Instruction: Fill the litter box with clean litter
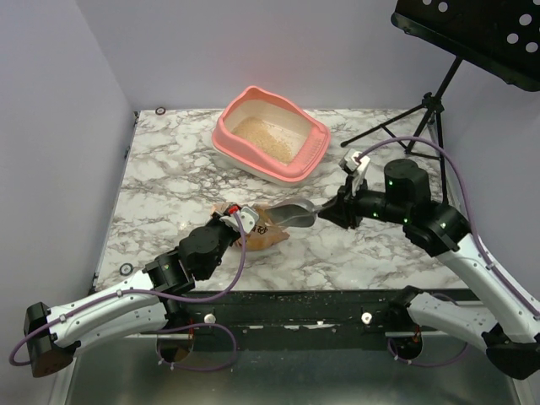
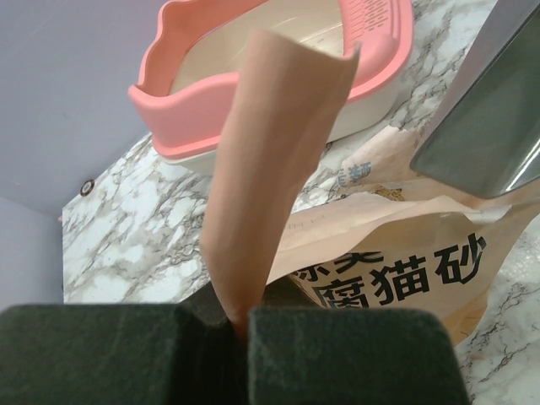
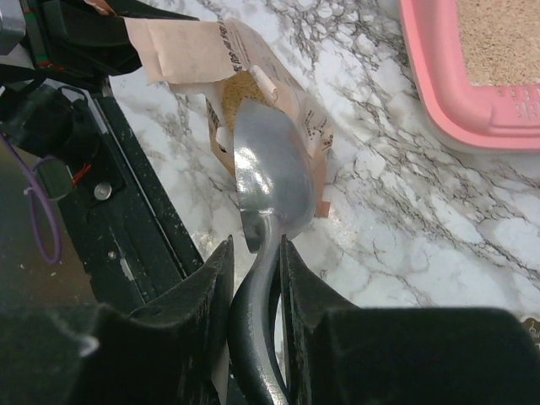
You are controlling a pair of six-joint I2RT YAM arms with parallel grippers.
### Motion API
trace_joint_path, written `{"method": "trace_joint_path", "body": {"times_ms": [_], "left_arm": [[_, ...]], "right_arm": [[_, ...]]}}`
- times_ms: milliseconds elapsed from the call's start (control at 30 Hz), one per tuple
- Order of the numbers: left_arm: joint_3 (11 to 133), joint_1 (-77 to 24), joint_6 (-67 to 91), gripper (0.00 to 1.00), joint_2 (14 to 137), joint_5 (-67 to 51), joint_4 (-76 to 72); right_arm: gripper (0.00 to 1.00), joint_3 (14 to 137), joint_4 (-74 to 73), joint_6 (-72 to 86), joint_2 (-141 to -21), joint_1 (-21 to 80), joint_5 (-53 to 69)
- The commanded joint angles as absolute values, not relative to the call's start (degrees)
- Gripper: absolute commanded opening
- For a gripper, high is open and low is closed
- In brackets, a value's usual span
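Visibly, pale beige clean litter lies inside the salmon-pink litter box.

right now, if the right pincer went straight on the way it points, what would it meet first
The metal scoop clamped in the right pincer leads, and its tip sits at the open litter bag pinched by the left pincer. The bag probably comes first, though depth is unclear.

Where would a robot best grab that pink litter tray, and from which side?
Probably the litter box by its raised rim, from above: that thin upright lip is easy to pinch, while the whole tray looks too wide.
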State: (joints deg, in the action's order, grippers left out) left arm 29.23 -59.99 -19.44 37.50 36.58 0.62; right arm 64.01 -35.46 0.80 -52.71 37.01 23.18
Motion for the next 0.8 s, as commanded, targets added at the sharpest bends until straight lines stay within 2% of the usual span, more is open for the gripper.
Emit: {"method": "trace_joint_path", "body": {"times_ms": [0, 233, 533, 767], "left_arm": [[30.7, -59.4, -19.8, 0.0, 36.6, 36.7, -2.1], [30.8, -59.4, -19.0, 0.0, 37.4, 35.4, -2.0], [31.5, -59.4, -17.1, 0.0, 38.7, 32.9, -1.4], [31.4, -59.4, -16.8, 0.0, 38.7, 33.0, -1.4]], "right_arm": [[0.01, 64.3, -33.7, -2.4, -56.2, 40.7, 19.6], [0.01, 68.3, -33.1, -0.4, -63.9, 42.7, 17.1], [0.01, 80.3, -40.9, 6.6, -81.0, 42.8, 14.2], [0.01, 81.8, -41.3, 10.1, -88.9, 42.8, 15.6]]}}
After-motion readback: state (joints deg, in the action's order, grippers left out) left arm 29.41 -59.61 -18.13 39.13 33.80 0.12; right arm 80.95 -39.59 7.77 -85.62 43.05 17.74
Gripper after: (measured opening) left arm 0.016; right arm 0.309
